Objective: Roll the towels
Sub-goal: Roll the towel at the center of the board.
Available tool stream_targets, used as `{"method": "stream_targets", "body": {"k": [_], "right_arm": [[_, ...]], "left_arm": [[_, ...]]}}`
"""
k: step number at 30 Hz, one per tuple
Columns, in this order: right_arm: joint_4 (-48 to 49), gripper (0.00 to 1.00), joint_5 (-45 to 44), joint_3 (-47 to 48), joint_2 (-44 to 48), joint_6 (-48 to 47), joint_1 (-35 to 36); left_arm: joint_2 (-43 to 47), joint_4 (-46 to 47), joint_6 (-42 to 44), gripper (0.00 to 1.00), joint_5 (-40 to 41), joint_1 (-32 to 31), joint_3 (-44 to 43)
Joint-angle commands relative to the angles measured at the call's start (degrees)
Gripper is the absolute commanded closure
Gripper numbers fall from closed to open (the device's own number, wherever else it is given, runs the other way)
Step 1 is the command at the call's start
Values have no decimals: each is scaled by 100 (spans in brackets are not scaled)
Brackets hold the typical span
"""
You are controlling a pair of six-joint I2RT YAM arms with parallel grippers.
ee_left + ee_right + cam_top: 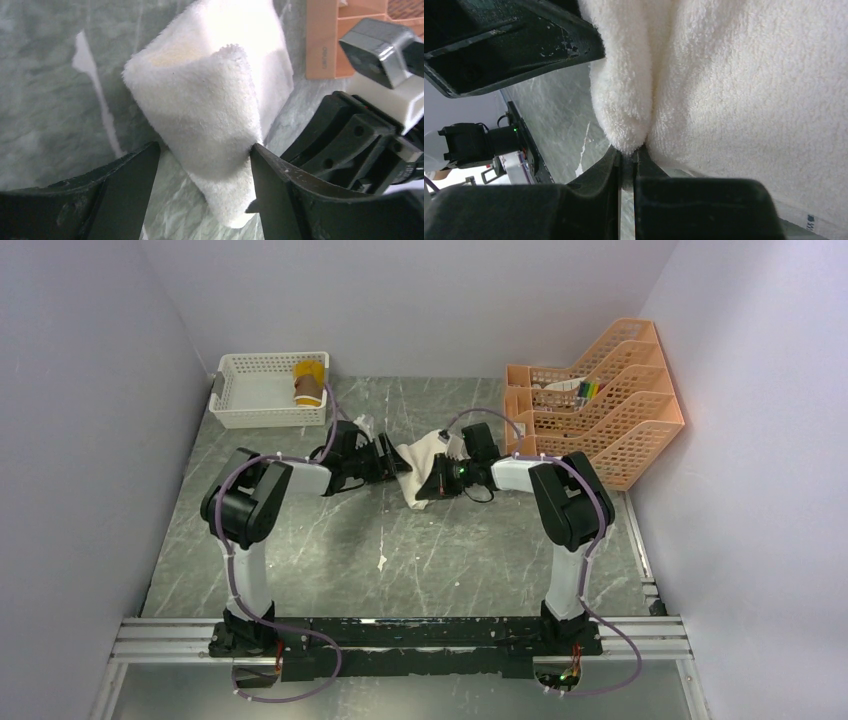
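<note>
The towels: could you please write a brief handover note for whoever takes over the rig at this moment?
The left gripper is open, its fingers either side of the cream towel.
The right gripper is shut on a fold of the cream towel.
The cream towel is mid-table between the two arms, loosely curled, not yet a tight roll.
The mustard towel is rolled and sits in the white basket at the far left.
Done: the mustard towel. Left: finish rolling the cream towel.

Plush cream cloth towel [210, 115]; smooth veined grey stone-look table [400, 570]
</note>
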State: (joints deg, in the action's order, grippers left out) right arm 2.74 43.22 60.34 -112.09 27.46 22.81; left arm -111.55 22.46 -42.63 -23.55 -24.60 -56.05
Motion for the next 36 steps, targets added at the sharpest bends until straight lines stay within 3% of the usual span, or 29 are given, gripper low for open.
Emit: {"method": "stream_targets", "body": {"k": [1, 6, 13, 16, 21, 26, 29, 36], "right_arm": [[37, 100, 87, 112, -106, 33, -47], [-144, 100, -45, 191, -71, -64, -42], [-844, 69, -901, 407, 244, -517, 32], [-1440, 57, -1807, 667, 494, -946, 239], [-1907, 51, -3101, 809, 990, -1327, 807], [-1979, 49, -3975, 621, 1608, -1670, 1492], [-2062, 42, -4563, 534, 1888, -1934, 2121], [-2370, 39, -5774, 607, 1574, -1974, 3289]], "left_arm": [[-376, 341, -61, 22, -143, -93, -341], [-527, -303, 282, 33, 358, -179, -659], [-570, -1127, 635, 58, 870, -203, -1053], [-580, -1443, 756, 92, 1018, -203, -1196], [-524, -1955, 889, 93, 1147, -207, -1285], [162, -1911, 681, 93, 1252, -220, -387], [560, -1848, 493, 93, 1262, -289, 244], [1506, -1947, 156, 93, 1586, -414, 1383]]}}
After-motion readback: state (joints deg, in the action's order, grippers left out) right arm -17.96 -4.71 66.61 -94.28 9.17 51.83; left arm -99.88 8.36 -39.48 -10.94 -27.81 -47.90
